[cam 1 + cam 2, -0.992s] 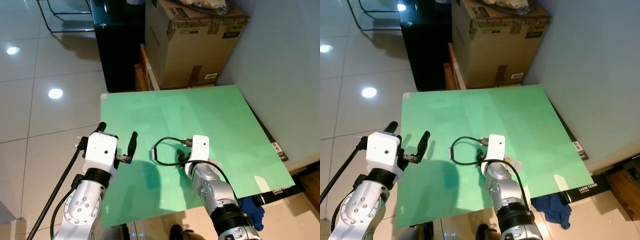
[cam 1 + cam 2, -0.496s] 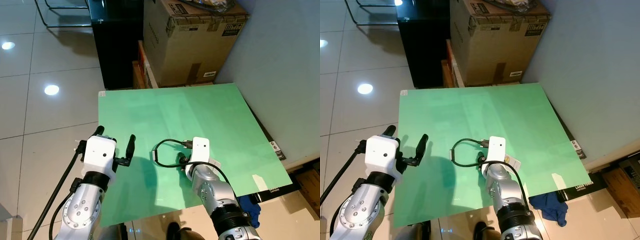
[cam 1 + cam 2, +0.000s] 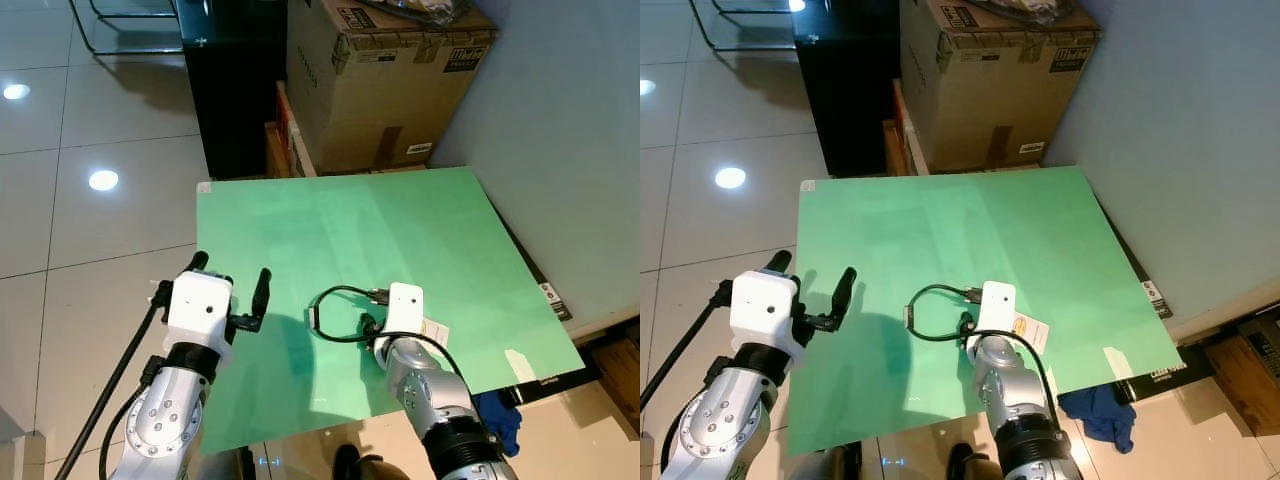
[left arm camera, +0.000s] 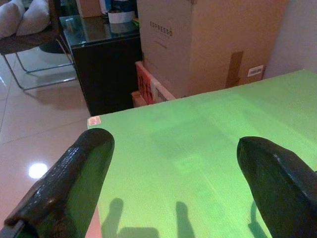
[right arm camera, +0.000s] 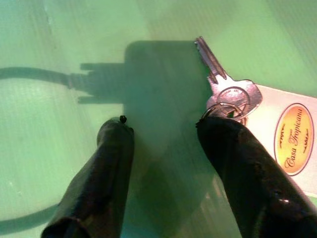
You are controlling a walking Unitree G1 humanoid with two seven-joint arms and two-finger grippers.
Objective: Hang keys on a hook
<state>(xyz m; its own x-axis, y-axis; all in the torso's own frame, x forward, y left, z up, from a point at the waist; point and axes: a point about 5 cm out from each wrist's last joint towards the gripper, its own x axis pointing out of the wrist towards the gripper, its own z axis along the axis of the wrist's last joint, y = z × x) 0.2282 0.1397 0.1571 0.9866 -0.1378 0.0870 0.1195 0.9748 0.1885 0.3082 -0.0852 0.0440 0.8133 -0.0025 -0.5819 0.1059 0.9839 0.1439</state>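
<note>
A silver key (image 5: 221, 82) on a ring with a white tag (image 5: 296, 135) lies flat on the green board (image 3: 400, 220). My right gripper (image 5: 166, 124) hovers just over the board, open. One finger (image 5: 237, 163) sits at the key ring and the other finger (image 5: 106, 168) is off to the side on bare green. From the head, the right wrist's white block (image 3: 403, 305) covers the key, and the tag (image 3: 436, 330) peeks out beside it. My left gripper (image 3: 232, 266) is open and holds nothing, over the board's left edge.
A black cable (image 3: 335, 300) loops above the board by the right wrist. A large cardboard box (image 3: 380, 80) and a black cabinet (image 3: 235, 80) stand behind the board. A grey wall runs along the right. A blue cloth (image 3: 505, 415) lies on the tiled floor.
The right wrist has shifted slightly toward me and to the right, uncovering the white tag beside it. The left gripper holds its place.
</note>
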